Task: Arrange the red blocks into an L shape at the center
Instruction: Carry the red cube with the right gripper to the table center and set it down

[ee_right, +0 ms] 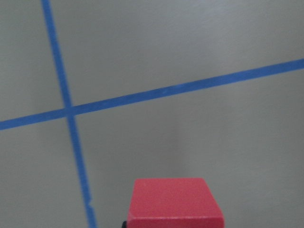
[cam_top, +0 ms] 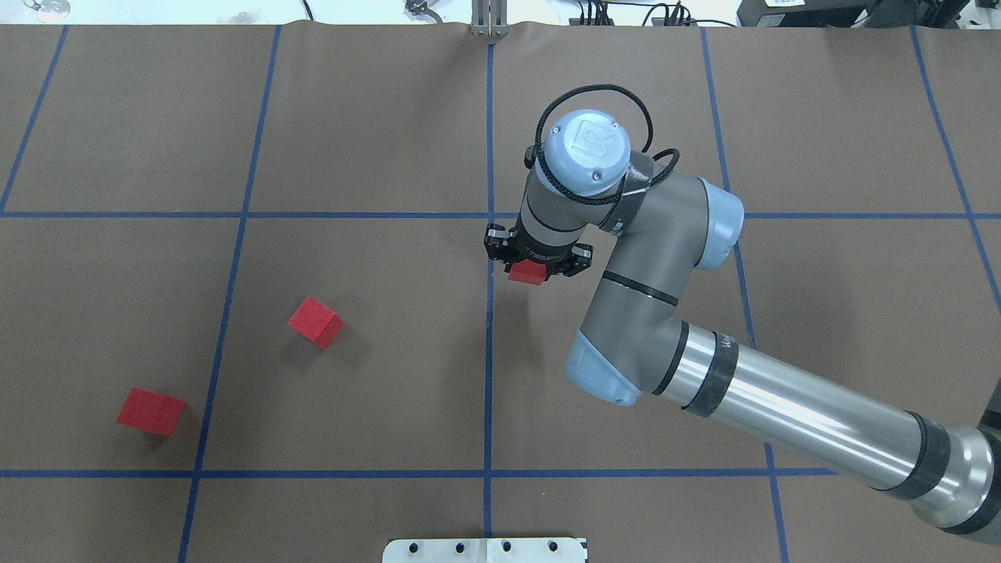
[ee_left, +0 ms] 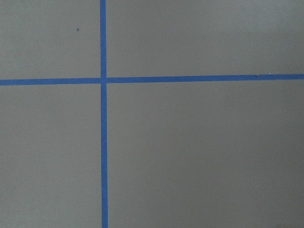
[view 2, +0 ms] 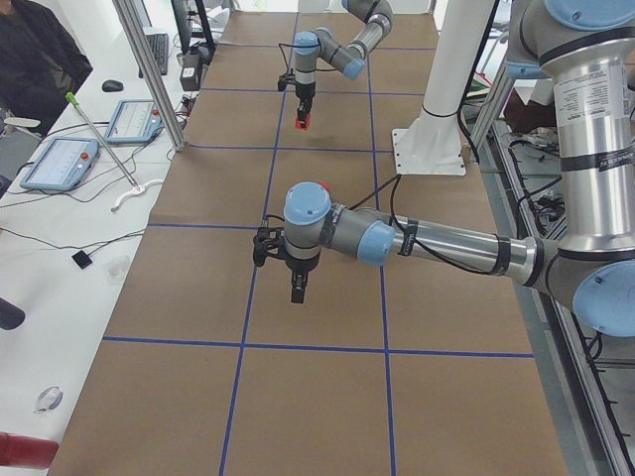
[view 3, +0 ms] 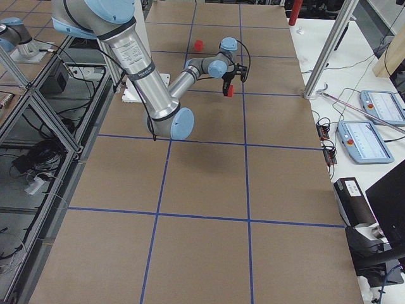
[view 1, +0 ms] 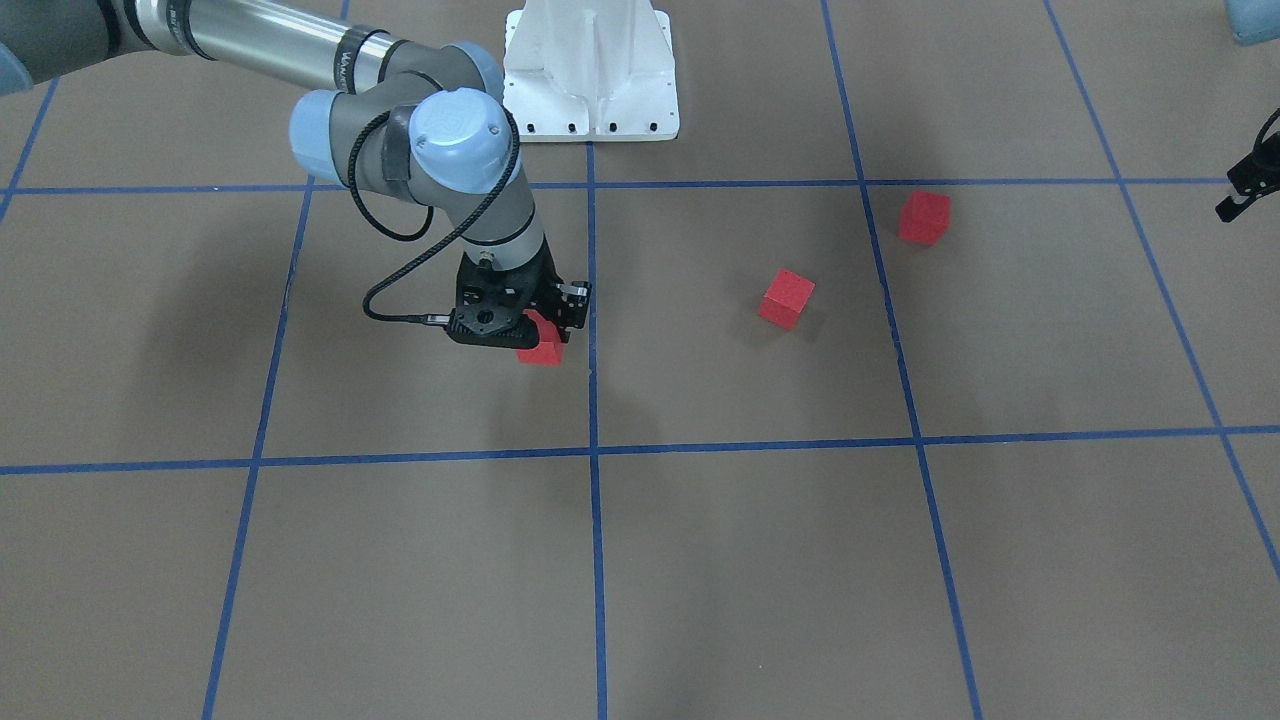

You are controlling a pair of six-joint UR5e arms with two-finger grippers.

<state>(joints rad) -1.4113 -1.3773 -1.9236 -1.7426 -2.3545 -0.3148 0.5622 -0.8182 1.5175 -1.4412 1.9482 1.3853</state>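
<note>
My right gripper point(cam_top: 534, 271) is shut on one red block point(cam_top: 528, 273), just right of the middle blue tape line at the center point(cam_top: 489, 336). The front view shows the same block point(view 1: 543, 350) under that gripper point(view 1: 540, 338), low over the brown floor. It fills the bottom of the right wrist view point(ee_right: 173, 203). Two other red blocks lie loose on the robot's left side, one nearer the center point(cam_top: 315, 321) and one farther out point(cam_top: 150, 411). My left gripper point(view 2: 298, 290) hangs over the floor farther left. I cannot tell whether it is open or shut.
The white robot base plate point(view 1: 590, 70) stands behind the center. Blue tape lines point(ee_left: 103, 142) divide the brown floor into squares. A side table with tablets point(view 2: 60, 164), metal posts point(view 2: 149, 69) and a person point(view 2: 35, 50) borders the far side.
</note>
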